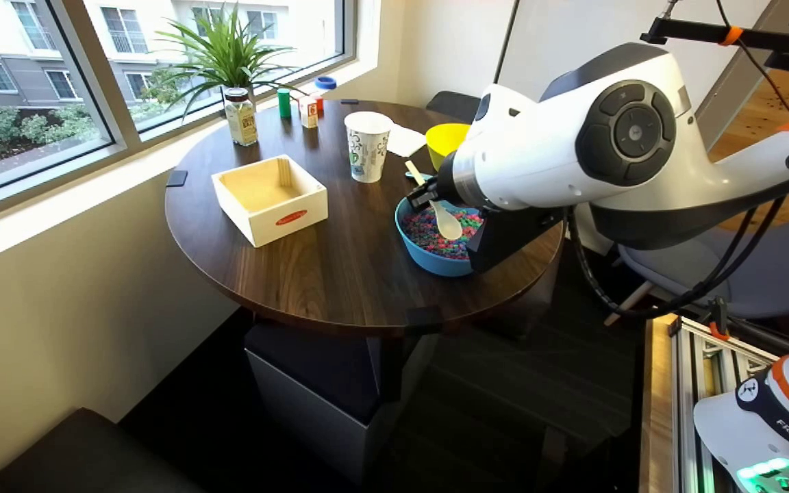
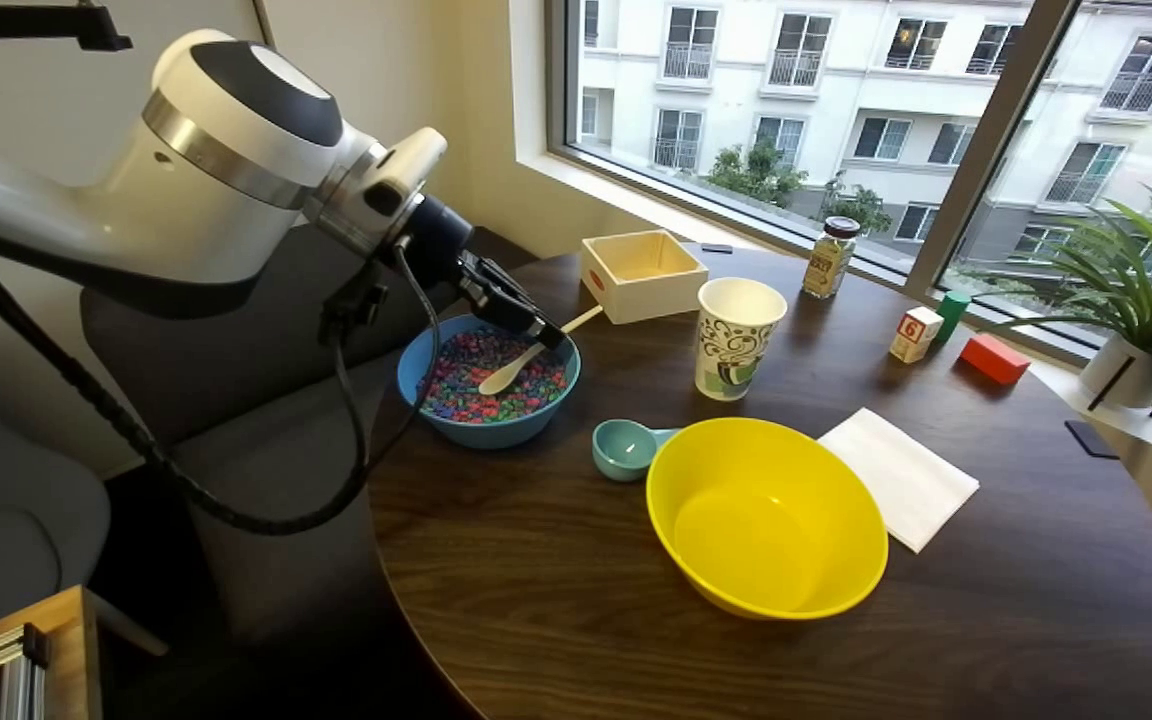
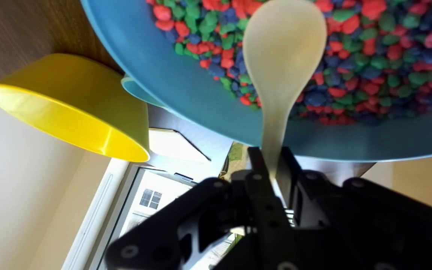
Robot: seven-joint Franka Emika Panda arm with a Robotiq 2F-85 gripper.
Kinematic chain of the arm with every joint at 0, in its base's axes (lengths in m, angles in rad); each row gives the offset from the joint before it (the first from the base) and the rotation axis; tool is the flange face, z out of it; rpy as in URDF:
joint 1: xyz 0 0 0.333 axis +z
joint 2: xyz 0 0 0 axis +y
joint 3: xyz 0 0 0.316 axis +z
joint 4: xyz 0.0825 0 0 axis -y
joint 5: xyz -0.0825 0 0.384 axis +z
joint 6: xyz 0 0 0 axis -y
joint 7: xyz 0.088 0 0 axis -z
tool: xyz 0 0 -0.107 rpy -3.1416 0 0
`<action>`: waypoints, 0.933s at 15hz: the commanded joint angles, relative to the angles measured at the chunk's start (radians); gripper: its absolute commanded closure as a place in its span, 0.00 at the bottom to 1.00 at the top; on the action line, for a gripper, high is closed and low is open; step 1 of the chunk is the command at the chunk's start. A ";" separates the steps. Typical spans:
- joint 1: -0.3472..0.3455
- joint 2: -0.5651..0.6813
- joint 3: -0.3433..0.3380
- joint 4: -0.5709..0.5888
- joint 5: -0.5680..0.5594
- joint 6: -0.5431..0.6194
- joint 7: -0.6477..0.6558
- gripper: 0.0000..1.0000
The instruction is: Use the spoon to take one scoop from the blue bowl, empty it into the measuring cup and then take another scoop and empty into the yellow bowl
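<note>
Spoon [image 3: 285,47] pinched mid-handle in the tool [image 3: 271,154]; seemed best to dip tip-first into pieces [image 3: 354,78] in the blue bowl [image 2: 486,436], then lift level.

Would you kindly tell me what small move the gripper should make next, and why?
I would probably dip the spoon into the multicoloured pebbles in the blue bowl: the gripper is shut on its handle, its wide end appears over the pebbles in all three views, and its face in the wrist view carries none.
</note>
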 commanded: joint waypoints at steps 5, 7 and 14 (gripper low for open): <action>0.030 0.000 -0.009 -0.036 0.004 -0.021 0.011 0.97; 0.027 0.004 -0.014 -0.031 0.026 -0.013 -0.001 0.97; 0.009 0.008 -0.051 -0.005 0.223 0.053 -0.122 0.97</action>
